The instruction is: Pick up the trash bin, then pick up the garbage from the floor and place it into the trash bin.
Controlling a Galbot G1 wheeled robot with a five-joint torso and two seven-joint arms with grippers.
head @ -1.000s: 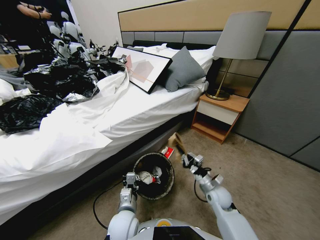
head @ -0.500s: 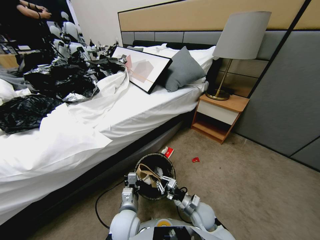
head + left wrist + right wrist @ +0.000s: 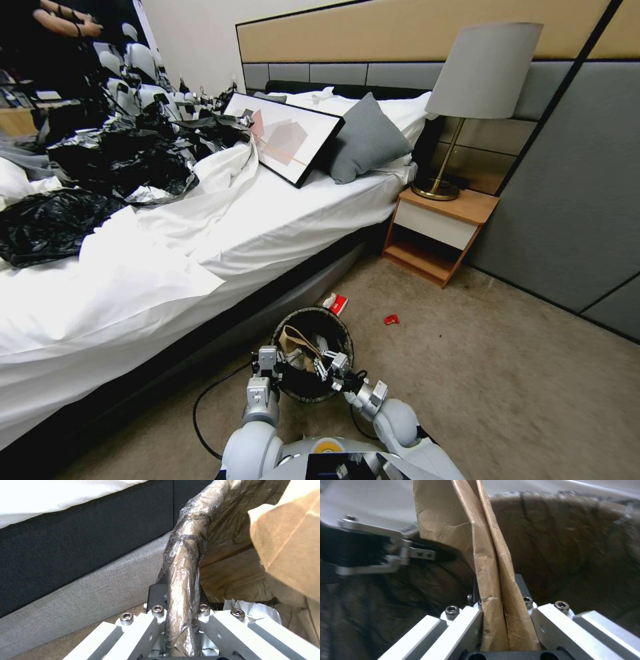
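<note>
— Between the right gripper (image 3: 501, 610) fingers?
— Tan paper bag (image 3: 480, 545), folded flat, clamped upright, rising past the frame's top.
— Behind it?
— Trash bin (image 3: 586, 542), dark crinkled liner over rim and inner wall.
— And off to the side?
— Left gripper (image 3: 420, 553), metal and black, pinching the bin's lined rim, just beside the bag's wide face.
</note>
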